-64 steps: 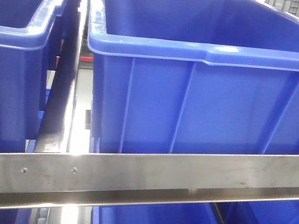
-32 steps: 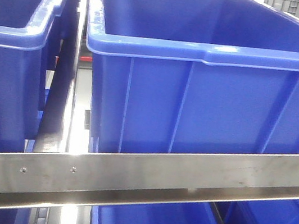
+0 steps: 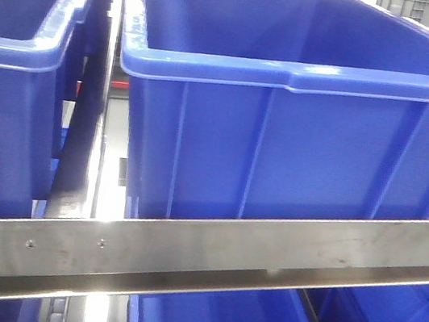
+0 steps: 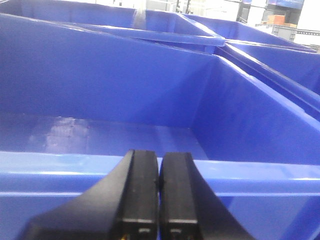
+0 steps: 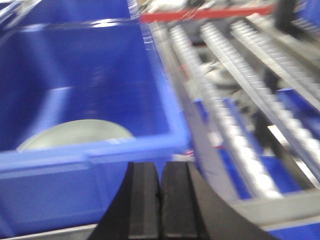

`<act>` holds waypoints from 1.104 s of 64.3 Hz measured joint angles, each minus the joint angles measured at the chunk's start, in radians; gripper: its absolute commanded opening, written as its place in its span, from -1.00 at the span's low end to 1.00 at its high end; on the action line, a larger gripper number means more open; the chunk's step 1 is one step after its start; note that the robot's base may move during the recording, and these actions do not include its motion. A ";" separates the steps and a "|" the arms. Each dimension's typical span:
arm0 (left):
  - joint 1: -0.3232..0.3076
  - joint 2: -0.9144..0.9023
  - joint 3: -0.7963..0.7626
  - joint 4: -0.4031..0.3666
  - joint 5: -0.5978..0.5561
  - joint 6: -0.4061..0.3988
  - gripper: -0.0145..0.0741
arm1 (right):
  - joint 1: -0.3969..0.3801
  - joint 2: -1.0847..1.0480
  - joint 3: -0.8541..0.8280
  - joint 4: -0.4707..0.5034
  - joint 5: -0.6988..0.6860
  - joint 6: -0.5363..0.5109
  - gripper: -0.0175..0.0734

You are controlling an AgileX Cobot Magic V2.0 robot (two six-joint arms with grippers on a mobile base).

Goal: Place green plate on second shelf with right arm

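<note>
Your right claw (image 5: 160, 200) is showing at the bottom of the right wrist view with its two black fingers (image 5: 144, 200) pressed together, only a thin seam running between them, and nothing is sitting between the pads. It is hanging just outside the near wall of a blue bin (image 5: 90, 150), not touching it as far as you can see. The green plate (image 5: 75, 134) is lying inside that bin on its floor, pale and round, with its lower part hidden behind the bin's near rim; the picture is blurring, so you are not getting any detail of its surface. To the right of that bin, roller tracks (image 5: 225, 90) are running away along the rack, with more blue showing below them. Your left claw (image 4: 159, 200) is likewise closed, finger against finger, gripping nothing, and it is pointing across the near rim of another blue bin (image 4: 100, 100) whose glossy floor is catching the light. In the front view you are looking at a large blue bin (image 3: 283, 139) sitting on a shelf behind a metal rail (image 3: 200, 249), with a second bin (image 3: 15, 80) beside it on the left and further bins below; neither arm is appearing there.
</note>
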 measured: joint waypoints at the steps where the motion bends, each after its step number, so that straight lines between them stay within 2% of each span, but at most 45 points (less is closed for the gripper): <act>1: 0.000 0.000 0.000 0.000 0.000 0.000 -0.38 | -0.006 -0.025 0.023 0.003 -0.005 0.000 -0.51; 9: 0.000 0.000 0.000 0.000 0.000 0.000 -0.38 | -0.045 -0.157 0.147 0.014 -0.018 0.000 -0.51; 18: 0.000 0.000 0.000 0.000 -0.002 0.000 -0.38 | -0.034 -0.176 0.234 0.025 -0.002 0.002 -0.51; 52: 0.000 0.000 0.000 0.000 -0.002 0.000 -0.38 | -0.025 -0.176 0.235 0.023 0.016 0.002 -0.51; 71: 0.000 0.000 0.000 0.000 -0.002 0.000 -0.38 | -0.025 -0.176 0.235 0.019 0.014 -0.094 -0.51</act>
